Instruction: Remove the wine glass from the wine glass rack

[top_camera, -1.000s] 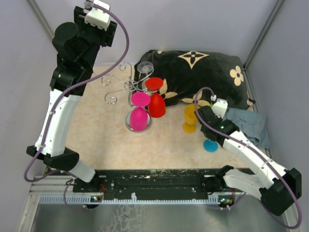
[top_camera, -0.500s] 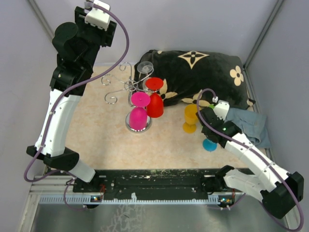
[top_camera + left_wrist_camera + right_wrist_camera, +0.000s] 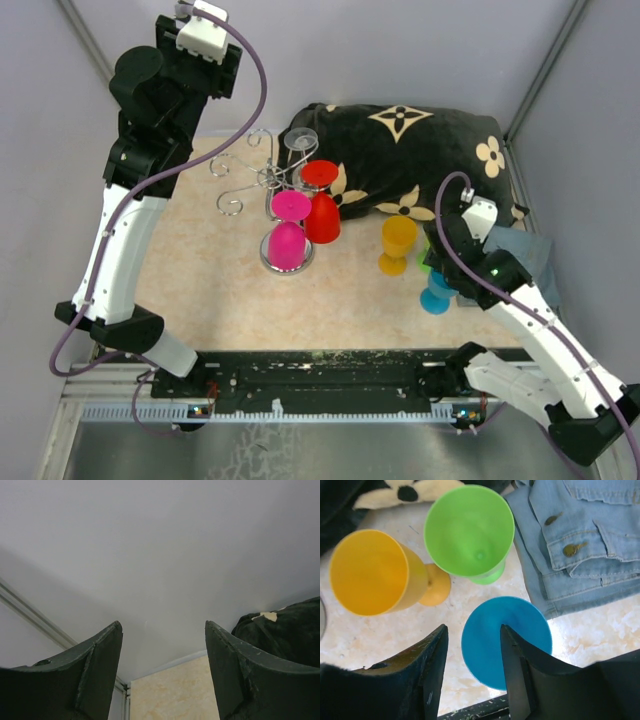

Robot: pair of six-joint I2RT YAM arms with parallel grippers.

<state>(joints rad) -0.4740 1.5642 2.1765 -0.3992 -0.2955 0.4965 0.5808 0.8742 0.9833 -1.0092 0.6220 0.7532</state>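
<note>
The wine glass rack point(image 3: 262, 178) stands at the middle back on its round chrome base point(image 3: 303, 262). A pink glass point(image 3: 287, 240) and a red glass point(image 3: 323, 215) hang upside down on it, and a clear glass point(image 3: 303, 140) hangs at its far side. My right gripper point(image 3: 447, 270) is open and empty, well to the right of the rack. In the right wrist view it point(image 3: 472, 630) hovers over a blue glass point(image 3: 520, 630), beside a yellow glass point(image 3: 370, 572) and a green glass point(image 3: 469, 530). My left gripper point(image 3: 163, 630) is open and empty, raised high at the far left and facing the wall.
A black flowered pillow point(image 3: 420, 150) lies at the back, right behind the rack. Folded denim point(image 3: 520, 262) lies at the right edge and shows in the right wrist view point(image 3: 580, 540). The yellow glass point(image 3: 397, 243) stands between the rack and my right gripper.
My right arm has lifted a little, ending over the blue and green glasses. The left arm and the rack have not moved.
</note>
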